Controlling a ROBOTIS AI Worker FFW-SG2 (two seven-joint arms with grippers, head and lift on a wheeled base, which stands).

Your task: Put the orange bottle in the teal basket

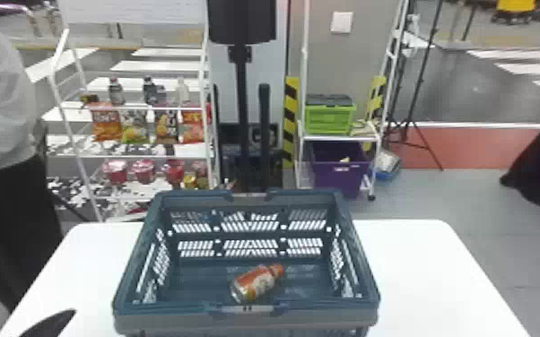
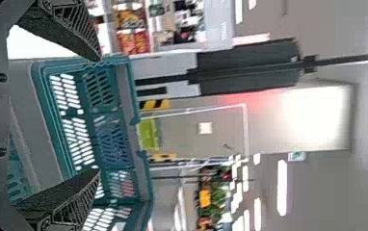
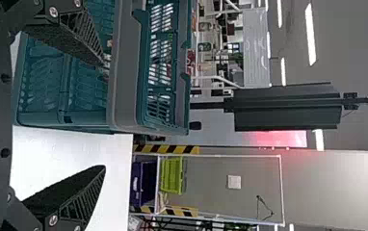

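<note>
left tool (image 1: 51, 323) cut off by head view's bottom edge, orange bottle (image 1: 255, 283) blurred

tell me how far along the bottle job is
The placing looks done: the bottle lies on its side inside the basket. Nothing is in hand: the left gripper and right gripper are both open and empty. With the bottle in, nothing seems left.

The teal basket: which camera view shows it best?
The head view: the teal basket shows its full rim and its floor, where the orange bottle lies. The left wrist view shows slatted walls beyond the left pincer; the right wrist view shows part of its outside and a slatted wall.
</note>
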